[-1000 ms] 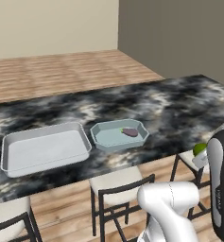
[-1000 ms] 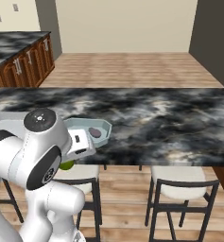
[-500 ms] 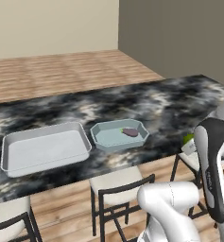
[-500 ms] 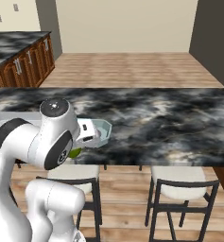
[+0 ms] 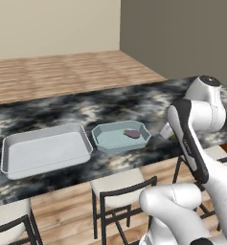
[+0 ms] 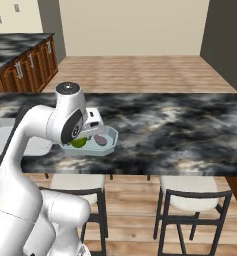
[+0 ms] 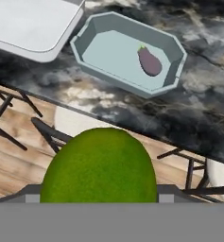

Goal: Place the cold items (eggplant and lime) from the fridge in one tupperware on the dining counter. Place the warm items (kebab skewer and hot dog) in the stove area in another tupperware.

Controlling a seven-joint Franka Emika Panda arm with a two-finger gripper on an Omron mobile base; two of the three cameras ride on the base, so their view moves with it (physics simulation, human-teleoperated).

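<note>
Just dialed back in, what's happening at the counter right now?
The arm is carrying the lime in its hand, above the near edge of the dining counter and short of the smaller tupperware. The eggplant already lies in that container. The larger tupperware beside it holds nothing. The lime has not yet been dropped in, so the cold pair is half done.

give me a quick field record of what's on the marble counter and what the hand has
hand: shut on the lime, beside the octagonal tub
octagonal tub: on the dining counter, holds the eggplant
rectangular tub: beside the octagonal one, nothing in it
stools: tucked along the counter's near side
cold items: eggplant in, lime not yet
</note>
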